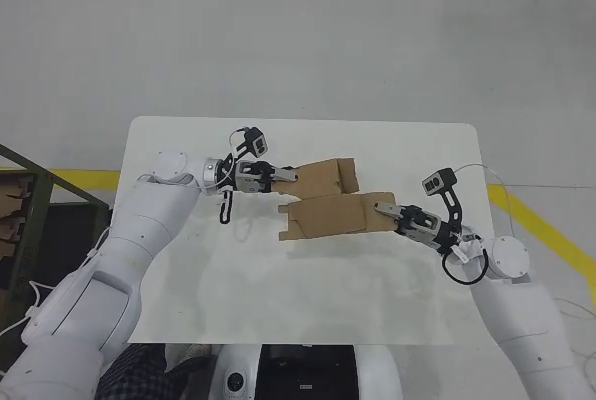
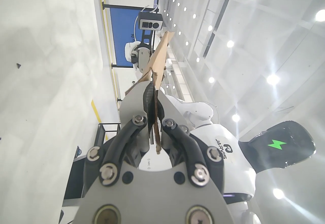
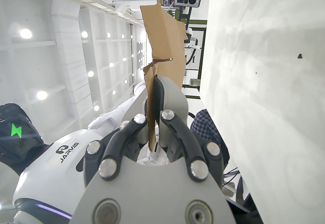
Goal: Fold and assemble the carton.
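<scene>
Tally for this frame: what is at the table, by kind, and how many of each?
Brown cardboard carton: 1, gripped at opposite ends
Grippers: 2, left gripper and right gripper, each shut on the carton
White rectangular table: 1
Total: 4

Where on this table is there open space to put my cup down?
The wide near strip of the table, between the carton and the robot's edge, is bare. So is the far right corner. The middle band is crowded: the left gripper and right gripper both clamp the carton there.
</scene>
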Tool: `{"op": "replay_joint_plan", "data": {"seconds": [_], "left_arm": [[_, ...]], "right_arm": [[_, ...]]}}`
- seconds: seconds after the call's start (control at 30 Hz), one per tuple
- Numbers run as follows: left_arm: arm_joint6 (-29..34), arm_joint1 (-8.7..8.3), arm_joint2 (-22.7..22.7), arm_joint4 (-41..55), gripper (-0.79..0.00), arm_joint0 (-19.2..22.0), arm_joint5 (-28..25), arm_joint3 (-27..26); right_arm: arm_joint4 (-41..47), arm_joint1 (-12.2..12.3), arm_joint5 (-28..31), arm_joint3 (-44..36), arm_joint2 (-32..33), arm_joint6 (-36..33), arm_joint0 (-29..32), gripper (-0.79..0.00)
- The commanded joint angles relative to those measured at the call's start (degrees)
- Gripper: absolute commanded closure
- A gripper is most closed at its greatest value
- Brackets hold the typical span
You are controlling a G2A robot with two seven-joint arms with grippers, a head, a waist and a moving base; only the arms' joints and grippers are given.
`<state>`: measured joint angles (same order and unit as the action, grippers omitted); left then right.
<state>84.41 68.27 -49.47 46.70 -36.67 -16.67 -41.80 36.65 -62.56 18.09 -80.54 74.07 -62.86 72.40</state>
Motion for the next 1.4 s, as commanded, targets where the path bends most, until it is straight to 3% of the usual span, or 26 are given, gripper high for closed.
{"op": "replay_joint_plan", "data": {"seconds": [0.0,0.03,0.07,0.1,0.13,0.6,1.17,1.3,1.37], "left_arm": [[0.09,0.08,-0.14,-0.14,0.0,0.03,0.04,0.07],[0.19,0.12,-0.25,-0.17,0.0,0.03,0.0,0.06],[0.3,0.15,-0.35,-0.26,0.0,0.03,-0.04,0.02],[0.5,0.18,-0.48,-0.18,0.0,-0.01,-0.01,-0.06],[0.88,0.21,-0.66,0.14,0.0,-0.07,0.0,-0.22],[3.49,-0.21,-2.78,-1.51,0.0,-1.28,0.28,-2.96],[2.26,-1.92,-5.17,-5.2,0.0,-6.5,-0.97,-14.55],[2.28,-2.18,-5.34,-5.07,0.0,-7.27,-0.95,-16.02],[2.48,-2.23,-5.2,-4.83,0.0,-7.63,-0.74,-16.77]], "right_arm": [[-0.03,0.02,-0.12,-0.21,0.11,0.02,0.1,-0.043],[-0.14,0.04,-0.08,-0.33,0.19,0.08,0.14,-0.142],[-0.13,0.04,-0.13,-0.37,0.25,0.27,0.23,-0.299],[-0.22,0.05,-0.2,-0.36,0.33,0.49,0.27,-0.653],[-0.24,0.06,-0.31,-0.31,0.37,0.63,0.31,-0.785],[-2.48,0.84,0.33,2.05,4.95,4.07,1.8,-0.785],[0.26,0.37,-0.08,-1.86,1.17,-3.37,-1.07,-0.785],[2.37,0.14,0.08,-0.99,0.23,-5.09,-1.69,-0.659],[3.22,0.0,0.44,-0.39,-0.25,-5.78,-2.08,-0.631]]}}
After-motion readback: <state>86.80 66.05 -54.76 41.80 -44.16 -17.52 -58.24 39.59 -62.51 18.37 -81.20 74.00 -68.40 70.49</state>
